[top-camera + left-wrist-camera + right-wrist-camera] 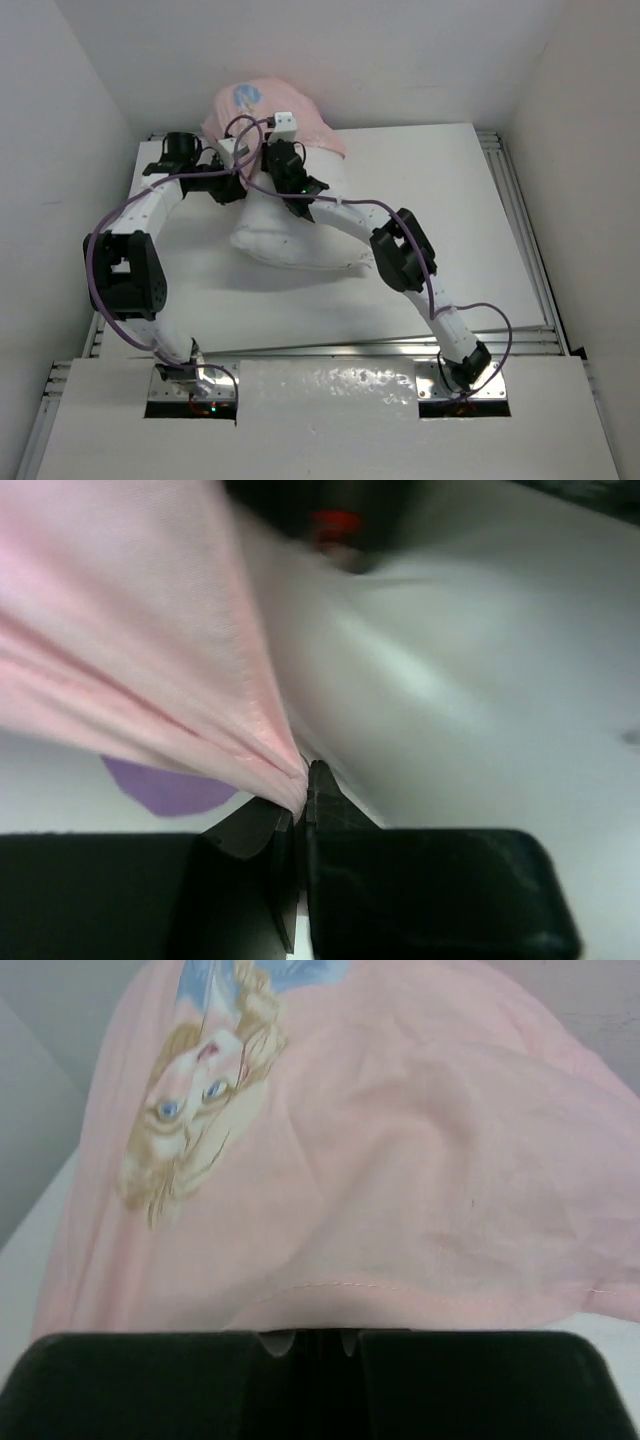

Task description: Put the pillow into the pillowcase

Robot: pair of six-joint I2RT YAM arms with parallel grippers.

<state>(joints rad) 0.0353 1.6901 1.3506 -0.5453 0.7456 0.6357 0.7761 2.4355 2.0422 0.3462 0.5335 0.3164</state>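
Pinched tight, the left gripper (301,802) holds a gathered fold of the pink pillowcase (130,630).
The white pillow (292,238) lies on the table (460,210), its far end inside the case at the back edge; the right gripper (310,1345) sits at the hem, grip unclear.

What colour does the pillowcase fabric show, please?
Pale pink pillowcase with a blonde cartoon face, clearest in right wrist view.
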